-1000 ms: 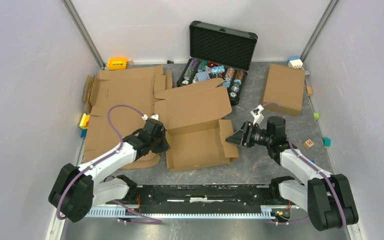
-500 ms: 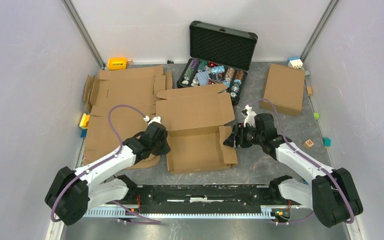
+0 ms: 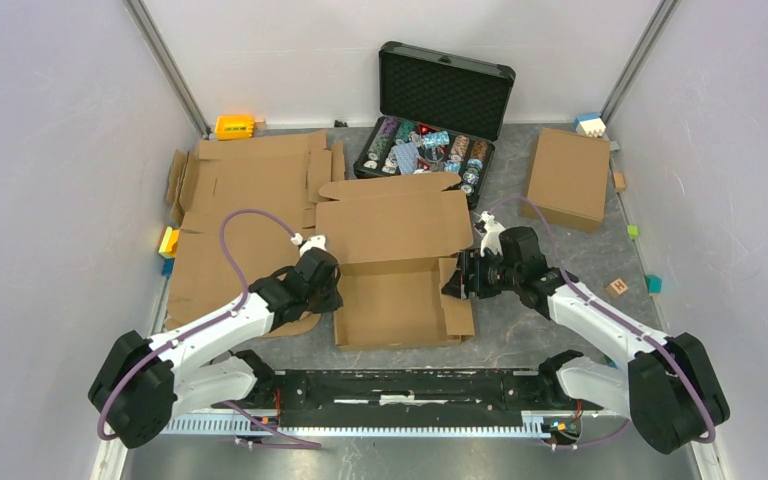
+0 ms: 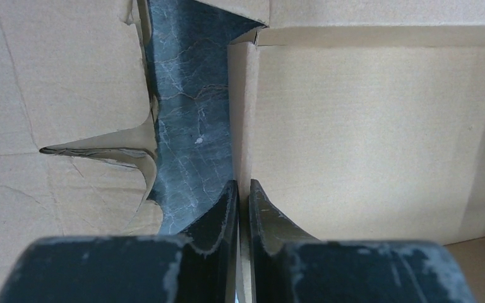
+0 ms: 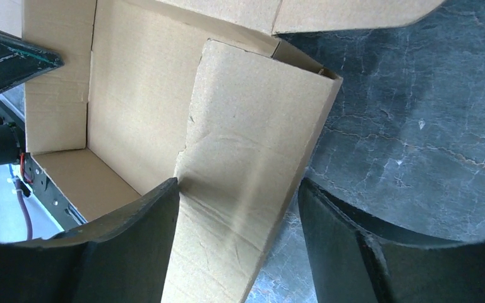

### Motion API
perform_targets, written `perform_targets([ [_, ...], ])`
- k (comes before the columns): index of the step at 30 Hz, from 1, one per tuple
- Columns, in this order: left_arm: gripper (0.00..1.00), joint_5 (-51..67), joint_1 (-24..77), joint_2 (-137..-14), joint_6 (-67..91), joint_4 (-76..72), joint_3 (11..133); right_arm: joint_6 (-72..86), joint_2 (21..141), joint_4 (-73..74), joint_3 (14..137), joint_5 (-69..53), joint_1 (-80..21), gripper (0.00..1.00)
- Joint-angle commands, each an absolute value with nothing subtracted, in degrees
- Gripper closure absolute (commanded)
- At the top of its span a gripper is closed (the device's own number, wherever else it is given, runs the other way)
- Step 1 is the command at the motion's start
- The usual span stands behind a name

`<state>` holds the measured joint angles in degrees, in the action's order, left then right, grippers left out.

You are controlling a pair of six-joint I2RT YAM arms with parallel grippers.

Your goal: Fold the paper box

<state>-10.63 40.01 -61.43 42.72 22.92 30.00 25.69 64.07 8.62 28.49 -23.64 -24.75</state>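
The paper box is brown corrugated cardboard, half formed, lying open in the middle of the table with its lid flap leaning back. My left gripper is shut on the box's upright left wall; in the left wrist view the wall runs up between the pinched fingertips. My right gripper is open at the box's right side. In the right wrist view the right side flap stands between its spread fingers, touching the left finger.
Flat cardboard sheets lie at the left and back left. An open black case with chips stands behind the box. A folded brown box lies at the back right. Small coloured blocks are scattered along the edges.
My right gripper has turned and dropped slightly at the box's right flap and now straddles it. My left gripper has shifted slightly right, still on the left wall. The box has shifted slightly.
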Motion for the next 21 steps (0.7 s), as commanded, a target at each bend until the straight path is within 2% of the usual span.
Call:
perform_targets([
  [1,0.85,-12.89,40.19,-59.95,45.27,21.07,31.64,26.29,62.31,8.93,30.36,-24.63,-25.43,0.21],
  [4,0.84,-13.18,40.17,-60.15,45.35,21.02,31.55,25.98,61.23,10.57,31.2,-25.14,-25.48,0.17],
  [17,0.84,-13.97,40.81,-61.47,46.22,21.01,32.14,28.55,61.99,11.7,30.76,-24.78,-28.39,0.24],
  [21,0.84,-14.49,42.19,-62.52,47.08,20.98,32.79,29.68,64.36,11.0,31.49,-21.67,-31.06,0.19],
])
